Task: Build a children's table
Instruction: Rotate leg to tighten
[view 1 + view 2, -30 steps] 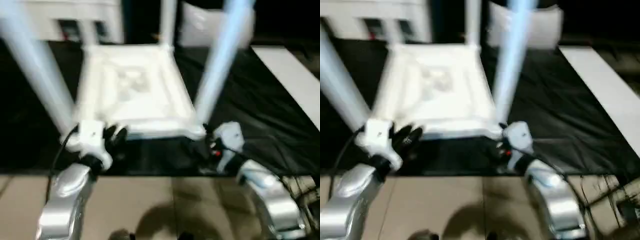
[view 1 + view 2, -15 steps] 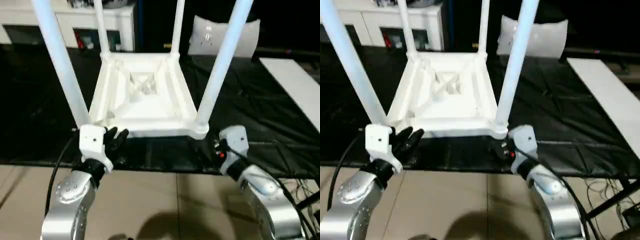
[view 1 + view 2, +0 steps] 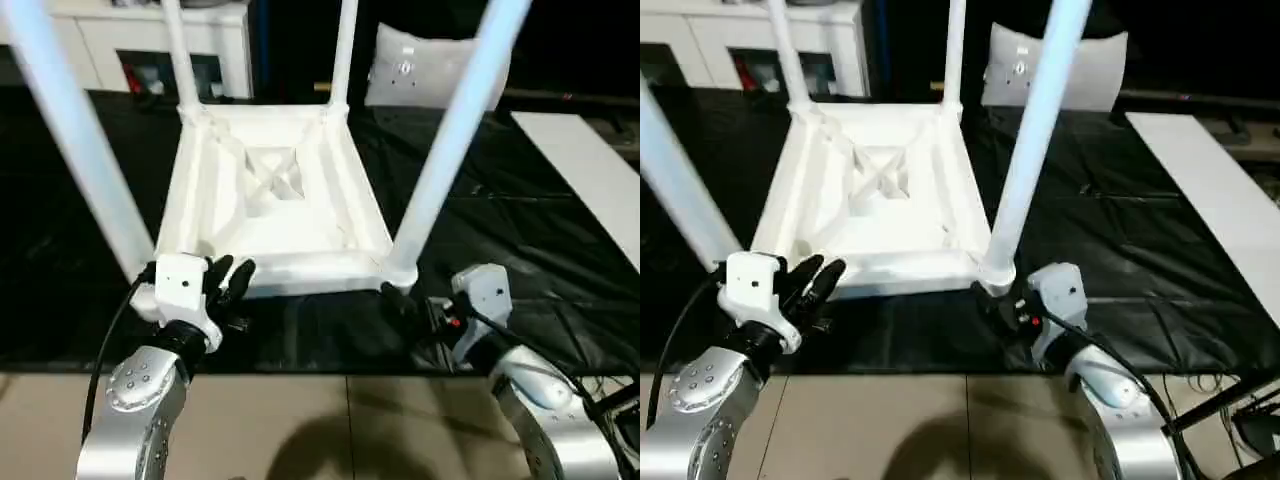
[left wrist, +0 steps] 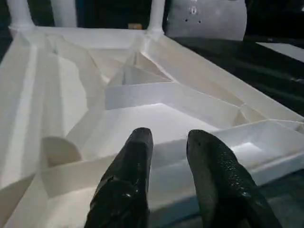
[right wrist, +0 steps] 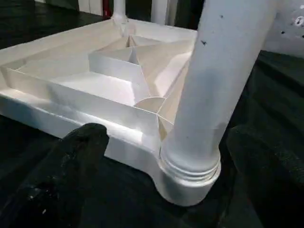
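We see the children's table [image 3: 275, 195] upside down on the black tabletop [image 3: 520, 230], ribbed underside up, all four legs seated in corner sockets and pointing up, long axes roughly vertical.

Key relation: the table's near edge lies just ahead of both tools. Our left tool [image 3: 228, 280] sits at the near-left corner, its fingers [image 4: 128, 171] part-way closed with a narrow gap, hovering over the near rim, gripping nothing we can confirm. Our right tool [image 3: 1000, 305] is spread wide, one finger on either side of the near-right leg [image 5: 223, 80] at its socket base, not clamped. The right arm looks nearer to a graspable part, since that leg stands between its fingers; the left faces only the rim.

Versus half a second back: the whole view has shifted and tilted, so that is camera motion. Both tools keep the same opening and stay at the same corners. The table sits where it was on the tabletop. Assembly looks complete apart from flipping it upright.
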### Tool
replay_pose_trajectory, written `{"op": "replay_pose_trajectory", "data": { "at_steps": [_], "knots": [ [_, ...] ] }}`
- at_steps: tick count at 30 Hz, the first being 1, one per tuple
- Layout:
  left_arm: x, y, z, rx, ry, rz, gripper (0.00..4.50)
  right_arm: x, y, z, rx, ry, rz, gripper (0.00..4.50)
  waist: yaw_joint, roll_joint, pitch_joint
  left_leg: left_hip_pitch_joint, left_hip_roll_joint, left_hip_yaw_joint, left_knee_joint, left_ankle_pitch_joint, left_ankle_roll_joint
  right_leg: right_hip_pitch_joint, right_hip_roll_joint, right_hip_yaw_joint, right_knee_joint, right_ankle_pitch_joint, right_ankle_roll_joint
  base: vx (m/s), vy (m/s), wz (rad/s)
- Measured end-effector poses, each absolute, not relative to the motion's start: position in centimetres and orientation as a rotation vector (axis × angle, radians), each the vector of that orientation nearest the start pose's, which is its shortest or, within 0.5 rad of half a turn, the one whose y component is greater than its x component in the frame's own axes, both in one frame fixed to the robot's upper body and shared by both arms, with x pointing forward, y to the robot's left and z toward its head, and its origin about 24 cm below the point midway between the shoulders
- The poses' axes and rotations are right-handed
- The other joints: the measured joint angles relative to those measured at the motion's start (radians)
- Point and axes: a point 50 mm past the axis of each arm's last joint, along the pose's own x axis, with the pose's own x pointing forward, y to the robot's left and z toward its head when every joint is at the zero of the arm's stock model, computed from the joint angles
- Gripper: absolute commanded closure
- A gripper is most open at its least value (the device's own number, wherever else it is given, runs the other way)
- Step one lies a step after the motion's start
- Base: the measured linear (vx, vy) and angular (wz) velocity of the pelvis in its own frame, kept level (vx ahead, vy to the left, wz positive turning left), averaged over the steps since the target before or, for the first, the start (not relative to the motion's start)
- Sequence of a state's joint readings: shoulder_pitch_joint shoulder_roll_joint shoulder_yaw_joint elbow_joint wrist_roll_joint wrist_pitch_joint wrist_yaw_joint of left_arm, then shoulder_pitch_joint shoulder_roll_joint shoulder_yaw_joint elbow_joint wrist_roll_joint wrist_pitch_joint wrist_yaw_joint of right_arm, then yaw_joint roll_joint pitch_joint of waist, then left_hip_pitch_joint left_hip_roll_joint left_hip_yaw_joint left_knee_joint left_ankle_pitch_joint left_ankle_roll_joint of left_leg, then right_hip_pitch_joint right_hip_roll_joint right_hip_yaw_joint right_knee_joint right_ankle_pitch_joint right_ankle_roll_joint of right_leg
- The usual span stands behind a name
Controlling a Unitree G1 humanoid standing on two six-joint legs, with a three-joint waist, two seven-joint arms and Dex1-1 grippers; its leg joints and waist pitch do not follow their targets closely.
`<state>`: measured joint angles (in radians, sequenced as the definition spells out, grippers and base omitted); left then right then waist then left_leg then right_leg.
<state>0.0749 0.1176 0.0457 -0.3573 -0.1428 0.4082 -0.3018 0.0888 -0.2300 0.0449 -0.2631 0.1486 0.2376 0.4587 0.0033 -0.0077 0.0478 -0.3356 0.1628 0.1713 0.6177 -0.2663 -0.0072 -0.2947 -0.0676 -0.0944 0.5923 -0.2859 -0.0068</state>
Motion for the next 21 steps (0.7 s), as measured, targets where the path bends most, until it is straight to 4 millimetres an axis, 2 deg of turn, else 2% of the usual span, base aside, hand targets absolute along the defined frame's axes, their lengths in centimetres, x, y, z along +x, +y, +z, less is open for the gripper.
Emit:
{"op": "replay_pose_trajectory", "data": {
  "at_steps": [2,4,5,6,7,8,9,10,11,12,13,14,15,16,17,18,19,20,21],
  "knots": [
    [23.3,16.0,7.2,-0.044,0.114,-0.292,3.06,22.6,-15.5,6.1,-0.044,0.086,0.529,0.0,0.001,-0.002,-0.004,-0.009,-0.005,-0.003,0.003,-0.009,0.015,0.0,-0.003,0.0,0.002,-0.011,0.008,0.084,0.0,0.07],
    [23.2,16.1,7.1,-0.052,0.113,-0.294,3.06,22.3,-15.7,6.0,-0.015,0.081,0.539,0.0,0.001,-0.003,-0.005,-0.004,-0.007,-0.007,0.005,-0.016,0.026,0.0,-0.003,0.0,0.005,-0.018,0.002,0.114,-0.009,0.1],
    [23.1,16.2,7.1,-0.051,0.112,-0.293,3.06,22.1,-15.7,6.0,-0.001,0.077,0.545,0.0,-0.004,-0.004,-0.006,-0.001,-0.009,-0.011,0.005,-0.019,0.031,-0.002,-0.004,0.001,0.015,-0.023,-0.002,0.133,-0.013,0.09],
    [23.0,16.3,7.0,-0.047,0.112,-0.293,3.06,22.0,-15.7,6.1,0.015,0.07,0.558,0.0,-0.01,-0.007,-0.006,0.005,-0.012,-0.016,0.006,-0.023,0.033,-0.013,-0.007,0.003,0.03,-0.032,-0.012,0.104,-0.034,0.09],
    [22.9,16.5,6.9,-0.043,0.112,-0.292,3.06,22.0,-15.6,6.3,0.023,0.053,0.574,0.0,-0.019,-0.011,-0.007,0.011,-0.015,-0.016,0.007,-0.027,0.028,-0.02,-0.01,0.009,0.057,-0.041,-0.021,0.061,-0.056,0.08],
    [22.8,16.7,6.9,-0.04,0.113,-0.287,3.06,21.7,-15.6,6.7,0.028,0.028,0.599,0.0,-0.024,-0.018,-0.009,0.018,-0.019,-0.016,0.013,-0.033,0.028,-0.015,-0.01,0.029,0.064,-0.061,-0.01,0.061,-0.056,0.08],
    [22.8,16.8,6.9,-0.041,0.107,-0.288,3.06,21.5,-15.7,6.9,0.023,0.017,0.614,0.0,-0.021,-0.023,-0.011,0.014,-0.021,-0.016,0.024,-0.042,0.042,-0.002,-0.009,0.034,0.064,-0.071,0.021,0.082,-0.064,0.06],
    [22.8,16.7,6.9,-0.049,0.106,-0.289,3.06,21.3,-16.1,6.8,0.017,0.023,0.611,0.0,-0.012,-0.024,-0.009,-0.006,-0.024,-0.023,0.051,-0.05,0.096,0.009,0.002,0.036,0.055,-0.07,0.024,0.07,-0.053,0.05],
    [22.7,16.0,6.9,-0.064,0.104,-0.316,3.06,21.2,-16.6,6.7,0.011,0.033,0.603,0.0,0.008,-0.017,-0.008,-0.019,-0.016,-0.035,0.081,-0.043,0.131,0.024,0.011,0.036,0.043,-0.068,0.019,0.07,-0.053,0.05],
    [22.7,15.8,6.9,-0.07,0.103,-0.325,3.06,21.2,-16.7,6.8,0.01,0.027,0.602,0.0,0.014,-0.004,-0.009,-0.029,-0.011,-0.043,0.072,-0.037,0.122,0.036,0.02,0.027,0.035,-0.067,0.018,0.0,0.0,0.0],
    [22.7,15.9,6.9,-0.068,0.102,-0.325,3.06,21.2,-16.7,6.8,0.013,0.021,0.602,0.0,0.023,0.009,-0.012,-0.029,-0.004,-0.049,0.06,-0.03,0.08,0.044,0.028,0.023,0.032,-0.068,0.017,0.0,0.0,0.0],
    [22.7,16.1,6.9,-0.06,0.103,-0.318,3.06,21.2,-16.5,6.8,0.022,0.016,0.608,0.0,0.027,0.013,-0.014,-0.018,0.001,-0.055,0.047,-0.027,0.017,0.055,0.034,0.02,0.022,-0.068,0.017,0.0,0.0,0.0],
    [22.7,16.4,7.0,-0.054,0.101,-0.311,3.06,21.2,-16.5,6.9,0.023,0.013,0.605,0.0,0.024,0.011,-0.016,-0.004,0.001,-0.058,0.035,-0.021,-0.012,0.054,0.033,0.021,0.02,-0.068,0.016,0.093,0.006,-0.02],
    [22.7,16.7,6.9,-0.051,0.103,-0.3,3.06,21.3,-16.4,6.9,0.024,0.01,0.612,0.0,0.016,0.005,-0.015,0.001,-0.004,-0.057,0.03,-0.022,-0.012,0.045,0.026,0.02,0.03,-0.071,0.004,0.083,-0.003,0.03],
    [22.7,17.2,6.9,-0.038,0.106,-0.287,3.06,21.4,-15.9,7.1,0.03,-0.001,0.631,0.0,-0.006,-0.008,-0.018,0.006,-0.014,-0.057,0.028,-0.022,-0.011,0.019,0.016,0.026,0.081,-0.076,-0.013,0.083,-0.003,0.03],
    [22.7,17.3,7.0,-0.034,0.104,-0.285,3.06,21.4,-15.8,7.1,0.034,-0.004,0.639,0.0,-0.02,-0.016,-0.017,0.012,-0.02,-0.055,0.029,-0.023,-0.009,-0.009,0.007,0.031,0.124,-0.076,-0.012,0.0,0.0,0.0],
    [22.7,17.2,7.1,-0.034,0.1,-0.292,3.06,21.3,-15.9,7.0,0.035,-0.001,0.639,0.0,-0.029,-0.021,-0.015,0.02,-0.023,-0.052,0.028,-0.024,-0.007,-0.03,0.001,0.041,0.132,-0.075,-0.011,0.0,0.0,0.0],
    [22.8,17.0,7.2,-0.033,0.092,-0.311,3.06,21.2,-16.0,6.9,0.032,0.004,0.638,0.0,-0.032,-0.042,-0.016,0.026,-0.033,-0.045,0.03,-0.028,-0.007,-0.053,-0.015,0.06,0.102,-0.041,0.01,0.0,0.0,0.0],
    [23.0,16.7,7.3,-0.042,0.083,-0.333,3.06,21.0,-16.4,6.8,0.024,0.012,0.632,0.0,-0.028,-0.051,-0.017,0.022,-0.033,-0.046,0.042,-0.037,0.011,-0.038,-0.007,0.07,0.099,-0.035,0.028,-0.014,-0.07,0.08]
  ]
}}
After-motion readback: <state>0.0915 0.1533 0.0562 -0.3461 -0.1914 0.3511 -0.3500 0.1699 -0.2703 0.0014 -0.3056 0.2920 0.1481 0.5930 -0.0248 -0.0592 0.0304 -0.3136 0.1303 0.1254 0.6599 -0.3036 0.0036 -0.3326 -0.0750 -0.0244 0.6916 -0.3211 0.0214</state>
